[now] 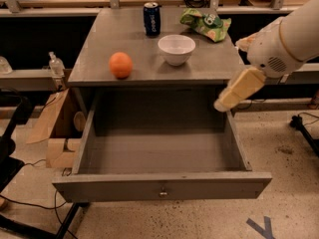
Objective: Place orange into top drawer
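One orange [121, 64] lies ungrasped on the table [209, 66]; the gripper [225, 100], hung at three o'clock, its jaws open, must probably be carried toward ten o'clock.

Gripper [224, 103] by top drawer [162, 185] rt wall; arm [294, 34] cut off rt.

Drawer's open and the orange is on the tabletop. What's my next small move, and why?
Probably swing the end effector left toward the orange. It hangs by the right rear corner of the open drawer, above tabletop height, while the orange sits ungrasped near the front left. Pass in front of the bowl.
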You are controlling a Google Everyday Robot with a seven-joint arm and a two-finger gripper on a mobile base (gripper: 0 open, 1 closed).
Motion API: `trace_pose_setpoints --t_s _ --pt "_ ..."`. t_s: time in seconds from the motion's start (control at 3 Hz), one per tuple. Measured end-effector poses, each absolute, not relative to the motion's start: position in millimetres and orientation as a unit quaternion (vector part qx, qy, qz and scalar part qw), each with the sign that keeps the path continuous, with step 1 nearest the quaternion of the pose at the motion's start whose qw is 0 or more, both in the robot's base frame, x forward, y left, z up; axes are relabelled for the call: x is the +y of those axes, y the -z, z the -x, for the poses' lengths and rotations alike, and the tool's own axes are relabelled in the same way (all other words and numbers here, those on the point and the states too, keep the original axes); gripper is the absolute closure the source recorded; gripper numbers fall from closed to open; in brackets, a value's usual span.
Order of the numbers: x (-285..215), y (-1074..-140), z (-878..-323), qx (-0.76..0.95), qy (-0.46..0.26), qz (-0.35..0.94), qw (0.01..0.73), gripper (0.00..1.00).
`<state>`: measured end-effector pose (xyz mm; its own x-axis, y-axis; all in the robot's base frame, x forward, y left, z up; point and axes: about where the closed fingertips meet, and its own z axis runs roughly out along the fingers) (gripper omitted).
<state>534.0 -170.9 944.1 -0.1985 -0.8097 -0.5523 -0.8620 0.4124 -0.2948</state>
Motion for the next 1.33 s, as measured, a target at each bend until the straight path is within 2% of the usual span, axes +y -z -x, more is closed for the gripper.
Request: trace_pose_setpoints --t_s 0.33,0.67,1.33 --pt "-118 -951 -582 0.757 -0.122 0.487 0.418 0.0" --pt "-73 -982 -621 0.737 -0.156 0.421 0.506 0.0" --pt "-71 -1000 -633 0.727 -0.15 0.393 0.542 0.0"
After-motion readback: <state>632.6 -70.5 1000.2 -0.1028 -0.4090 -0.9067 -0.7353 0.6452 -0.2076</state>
